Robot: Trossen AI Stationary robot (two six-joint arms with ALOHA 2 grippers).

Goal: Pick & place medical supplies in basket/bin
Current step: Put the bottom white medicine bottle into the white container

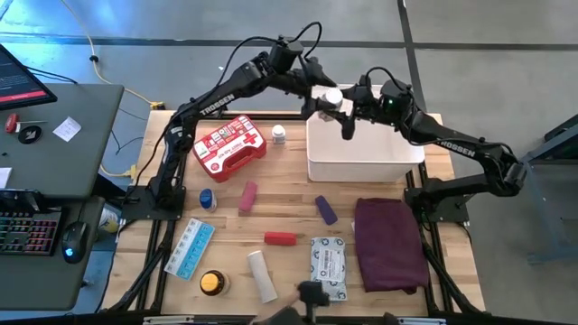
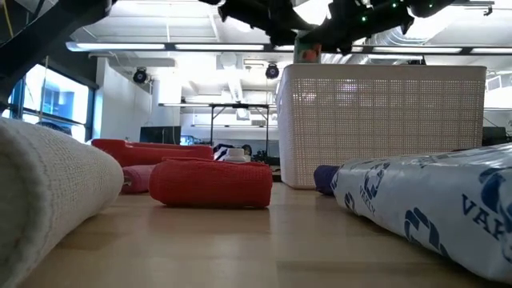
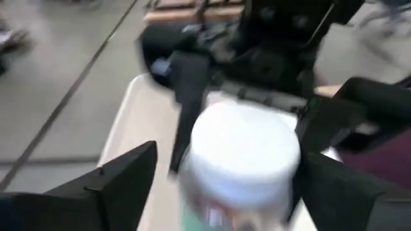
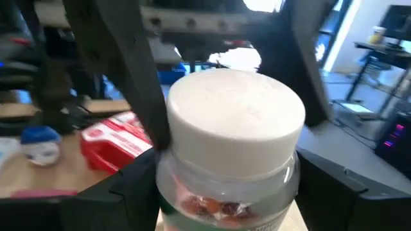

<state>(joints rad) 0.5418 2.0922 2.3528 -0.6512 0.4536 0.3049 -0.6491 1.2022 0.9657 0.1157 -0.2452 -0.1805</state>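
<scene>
White-capped bottle [image 4: 232,157] between right gripper's [image 1: 346,116] fingers over basket [image 1: 365,155]; left gripper's [image 1: 318,101] fingers wide.

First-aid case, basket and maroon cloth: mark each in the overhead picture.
First-aid case [image 1: 228,148], high view, on its red lid.
Basket [image 1: 365,168], high view, on its white near wall.
Maroon cloth [image 1: 390,244], high view, on its middle.

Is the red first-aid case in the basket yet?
No, the red first-aid case lies on the table, left of the white basket.

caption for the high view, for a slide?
Both grippers meet at a white-capped bottle over the white basket; first-aid case, tubes and packet remain on the table.
</scene>
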